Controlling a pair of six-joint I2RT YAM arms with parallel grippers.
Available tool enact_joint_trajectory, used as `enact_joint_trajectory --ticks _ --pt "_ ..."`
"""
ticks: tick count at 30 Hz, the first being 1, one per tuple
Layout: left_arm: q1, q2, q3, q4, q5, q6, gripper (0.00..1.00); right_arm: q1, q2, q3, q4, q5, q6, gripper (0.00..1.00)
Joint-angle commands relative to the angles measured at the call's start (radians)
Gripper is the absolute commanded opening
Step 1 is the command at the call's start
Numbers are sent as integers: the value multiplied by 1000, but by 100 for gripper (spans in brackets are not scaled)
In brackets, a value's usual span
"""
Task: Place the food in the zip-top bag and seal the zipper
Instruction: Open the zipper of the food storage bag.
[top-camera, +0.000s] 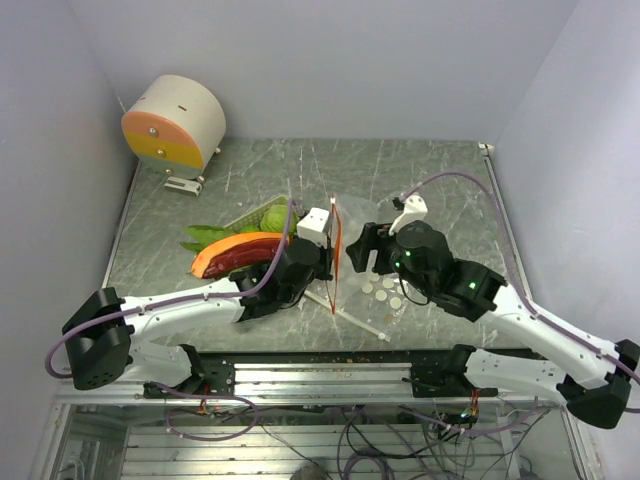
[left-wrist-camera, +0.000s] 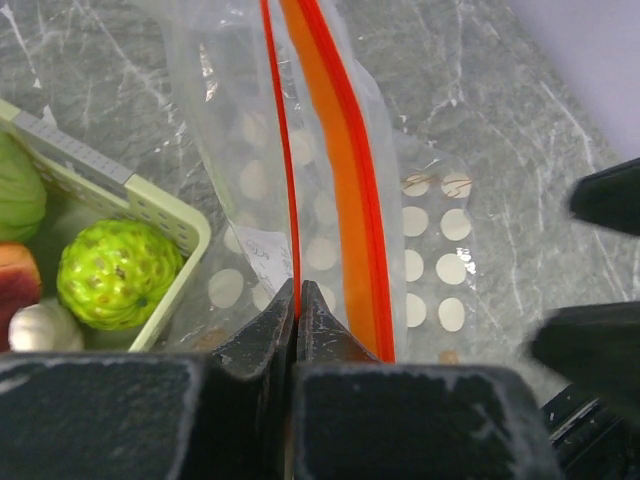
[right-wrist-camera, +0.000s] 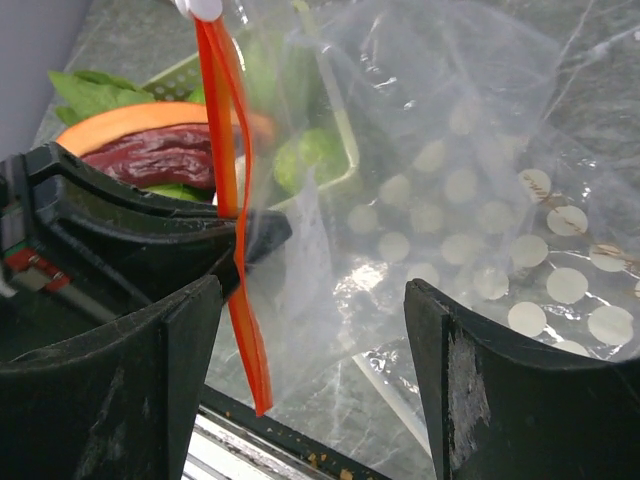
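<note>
Grey marbled table (top-camera: 420, 170) is lying between pale walls, with a cream-and-orange drum (top-camera: 172, 122) standing at its far left corner. Left of centre, a pale-green basket (left-wrist-camera: 150, 205) is holding the food: a bumpy green ball (left-wrist-camera: 118, 272), a white bulb (left-wrist-camera: 40, 325), green leaves (top-camera: 205, 236), an orange slice (top-camera: 235, 250) and a dark red piece (right-wrist-camera: 160, 160) lying along that slice. All of it is sitting in or over the basket, outside the bag. Just right of the basket, the left gripper (left-wrist-camera: 297, 300) is pinching one thin red edge of the zip-top bag (left-wrist-camera: 430, 250); its jaws are pressing tight together on that strip and holding it raised off the table. The broader orange-red zipper (left-wrist-camera: 345, 190) is running upright beside the pinched edge, the two strips standing apart. The clear bag is hanging from the left gripper, and a separate clear sheet, printed with white dots, is lying on the table toward the right. At the right, the right gripper (right-wrist-camera: 312, 300) is hovering close to the bag with its jaws standing wide and gripping nothing; the bag's film is showing between them.
</note>
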Motion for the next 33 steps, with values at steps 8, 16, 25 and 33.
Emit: enact_joint_trajectory --ticks 8,16,25,33 --pt "-55 -9 51 18 -50 0 7 40 110 48 107 57 16 73" --pt "-63 -90 7 47 -31 1 7 49 142 38 67 173 75 67" --pt "-70 -141 -28 85 18 -7 7 68 189 50 37 279 118 64" --pt "-74 -203 -13 12 -28 19 7 70 226 52 -67 393 172 33"
